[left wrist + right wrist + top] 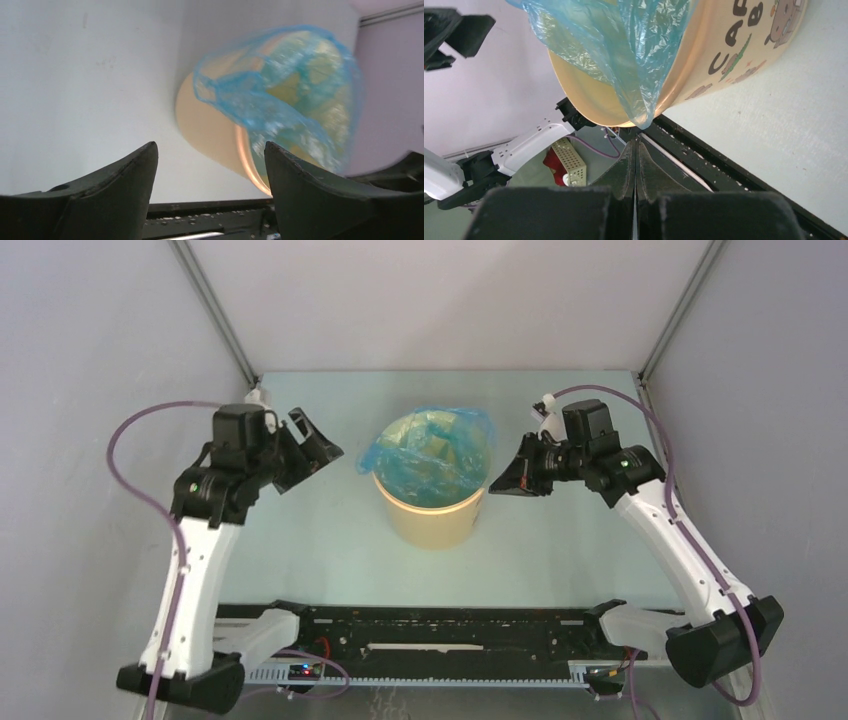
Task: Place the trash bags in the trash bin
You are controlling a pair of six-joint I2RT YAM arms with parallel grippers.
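Bag (432,452) sits in the bin (430,525) at frame centre on the desk (300,550), edges draped over the rim. Left claw (210,150) spread wide, empty. Right claw (634,147) pinched closed, empty, just right of bin.

Printed lettering on the side wall of the trash bin (704,50), above and to the right of the right fingers (626,172). Dark brown capitals read "CA", then a third letter cut off by the frame edge. A "B" sits on the line below. The cartoon figures beside the lettering carry no legible text.
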